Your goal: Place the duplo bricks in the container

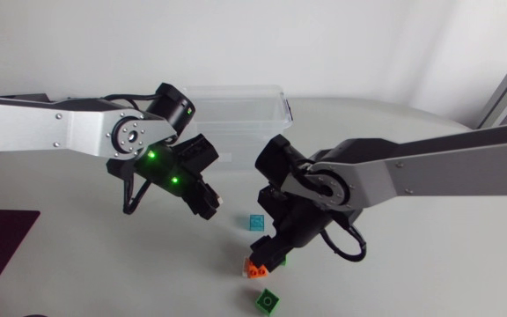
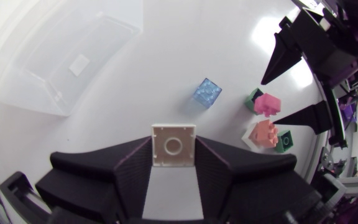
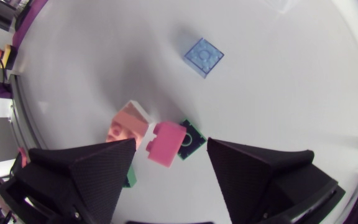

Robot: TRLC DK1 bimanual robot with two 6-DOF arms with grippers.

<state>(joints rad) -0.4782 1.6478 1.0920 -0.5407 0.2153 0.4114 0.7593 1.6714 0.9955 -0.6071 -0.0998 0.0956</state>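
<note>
White worktop point(image 1: 429, 264), evenly lit. Clear container point(image 1: 236, 106) is set at the far edge, about mid-width; no brick is seen inside it.

Left gripper point(image 2: 173, 140) is clamped on a white brick point(image 2: 173, 149), with both fingers pressed against opposite sides. The brick is held off the worktop, hollow underside facing the wrist camera, on the near side of the container and short of its wall.

Right gripper point(image 3: 171, 144) is spread wide over the brick cluster toward the near edge, and nothing is gripped. Pink brick point(image 3: 165, 148) is framed between the fingers and touched by neither. It is butted against a salmon brick point(image 3: 128, 124) and a dark green brick point(image 3: 192, 138); stacked or merely adjacent cannot be told. A brighter green brick point(image 1: 268, 300) lies just beyond the cluster, closer to the near edge. Blue brick point(image 3: 203, 57) lies alone between the cluster and the container.

Step judged to be in hand: the white brick is being carried to the container, and the right arm is staged for a pick of the pink one.

Next move:
- The white brick is to be taken over the container rim and released once clear of the wall.
- The right fingers are to be lowered astride the pink brick and closed without its neighbours being knocked.
- The arms are close together, so the two moves should be sequenced.
</note>
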